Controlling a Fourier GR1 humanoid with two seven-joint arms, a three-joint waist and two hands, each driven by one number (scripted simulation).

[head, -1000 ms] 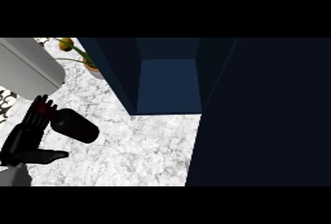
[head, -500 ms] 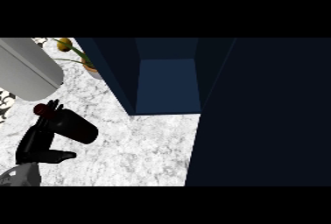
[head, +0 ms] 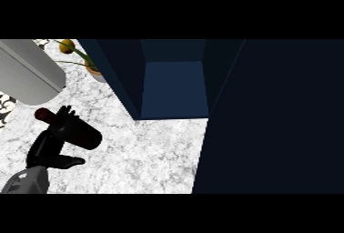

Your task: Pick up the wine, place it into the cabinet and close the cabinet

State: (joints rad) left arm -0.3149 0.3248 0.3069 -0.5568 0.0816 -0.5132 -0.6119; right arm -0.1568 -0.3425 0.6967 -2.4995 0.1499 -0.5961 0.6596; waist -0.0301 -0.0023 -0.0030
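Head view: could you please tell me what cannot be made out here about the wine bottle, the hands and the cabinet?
- Wine bottle: its middle is hidden by the left hand; no label shows.
- Right hand: not in the head view at all.
- Cabinet: its open interior is cut off by the top band; the dark door fills the view's right.
- Potted plant: partly hidden behind the cabinet wall.

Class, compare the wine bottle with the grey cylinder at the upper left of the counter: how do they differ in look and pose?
The wine bottle is dark with a red neck; the grey cylinder is plain pale grey. The bottle is slimmer, the cylinder bulkier. The left hand is at the bottle; nothing touches the cylinder. Both stand upright on the marble counter.
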